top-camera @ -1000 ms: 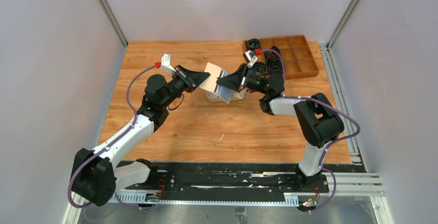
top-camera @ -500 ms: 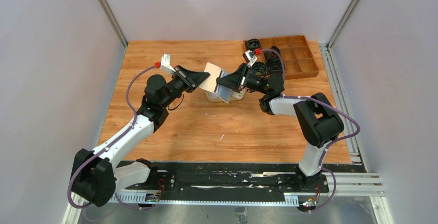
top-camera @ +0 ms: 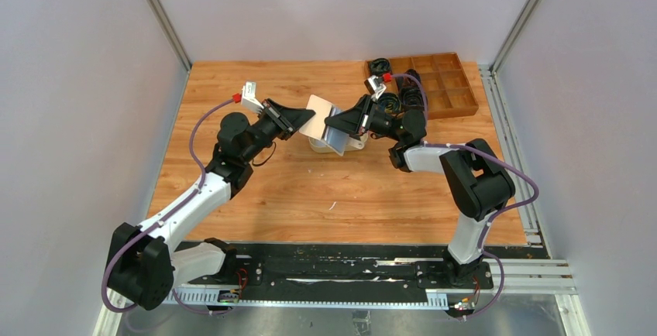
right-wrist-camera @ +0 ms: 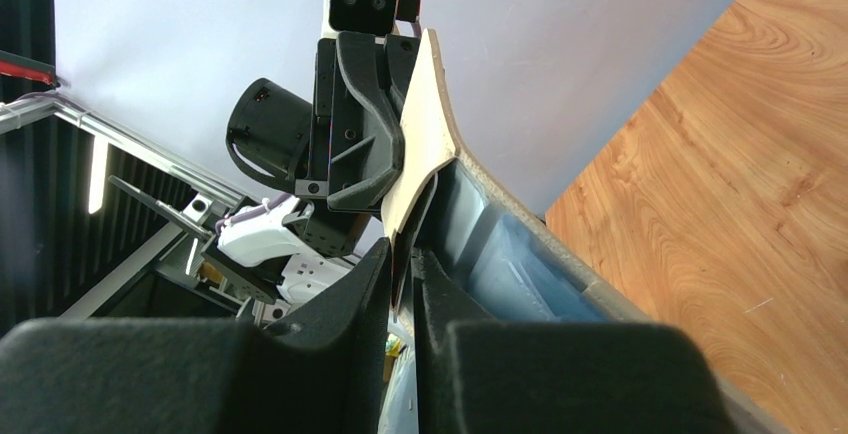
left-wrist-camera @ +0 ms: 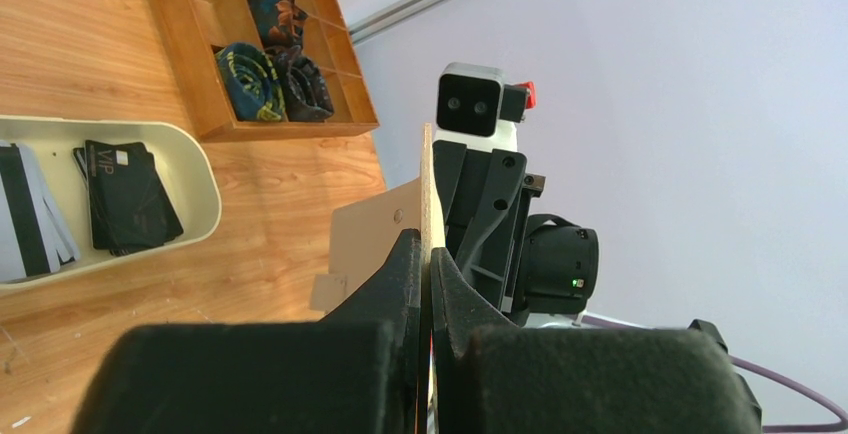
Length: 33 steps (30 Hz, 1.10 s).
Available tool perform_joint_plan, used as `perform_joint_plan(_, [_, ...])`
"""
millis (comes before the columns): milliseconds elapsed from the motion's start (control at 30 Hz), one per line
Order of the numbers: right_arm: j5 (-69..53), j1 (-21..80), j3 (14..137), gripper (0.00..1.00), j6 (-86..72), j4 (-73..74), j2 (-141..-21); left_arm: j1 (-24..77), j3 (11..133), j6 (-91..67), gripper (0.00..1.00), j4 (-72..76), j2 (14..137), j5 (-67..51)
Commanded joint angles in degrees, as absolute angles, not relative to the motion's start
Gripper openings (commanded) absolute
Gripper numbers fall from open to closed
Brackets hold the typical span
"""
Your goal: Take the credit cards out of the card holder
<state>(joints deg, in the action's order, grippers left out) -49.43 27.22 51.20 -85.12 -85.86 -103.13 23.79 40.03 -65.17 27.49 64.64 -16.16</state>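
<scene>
The cream-beige card holder (top-camera: 320,121) hangs open in the air between both grippers, over the oval tray. My left gripper (top-camera: 303,124) is shut on its cream flap, seen edge-on in the left wrist view (left-wrist-camera: 428,189). My right gripper (top-camera: 342,124) is slightly open around the other flap, and closing; the right wrist view shows the cream outside (right-wrist-camera: 426,119) and the pale blue-grey inside (right-wrist-camera: 512,254). Black credit cards (left-wrist-camera: 128,199) and light striped credit cards (left-wrist-camera: 25,219) lie in the tray. I cannot tell whether any card sits in the holder.
The oval beige tray (left-wrist-camera: 205,189) sits on the wooden table under the holder, partly hidden in the top view (top-camera: 355,144). A brown wooden compartment box (top-camera: 453,92) with dark bundles stands at the back right, just behind the right arm.
</scene>
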Motion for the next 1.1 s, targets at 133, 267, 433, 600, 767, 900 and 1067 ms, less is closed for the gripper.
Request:
perform_joint_plan(133, [-47.9, 26.2, 53.0, 0.14, -85.7, -91.4, -103.7, 23.6, 38.7, -64.5, 0.0, 27.2, 64.5, -17.8])
perform_joint_plan(267, [-47.9, 26.2, 52.9, 0.11, -85.6, -91.4, -103.7, 23.6, 38.6, -64.6, 0.0, 27.2, 64.5, -17.6])
perform_joint_plan(433, [-48.1, 26.2, 52.8, 0.08, -85.4, -91.3, -103.4, 23.6, 38.5, -64.8, 0.0, 27.2, 64.7, -17.1])
perform_joint_plan(600, [-48.3, 26.2, 52.8, 0.0, -85.4, -91.2, -103.2, 23.6, 38.9, -64.9, 0.0, 27.1, 65.0, -16.7])
perform_joint_plan(767, [-49.1, 26.1, 52.6, 0.0, -85.3, -90.6, -102.8, 23.6, 39.2, -65.3, 0.06, 26.5, 65.7, -16.8])
perform_joint_plan(900, [-49.2, 26.1, 52.1, 0.0, -84.8, -90.0, -102.3, 23.5, 39.2, -65.5, 0.16, 26.4, 65.5, -16.4])
perform_joint_plan(1067, [-49.3, 26.1, 51.8, 0.0, -84.8, -90.0, -102.4, 23.2, 38.8, -66.0, 0.23, 26.3, 65.2, -16.2])
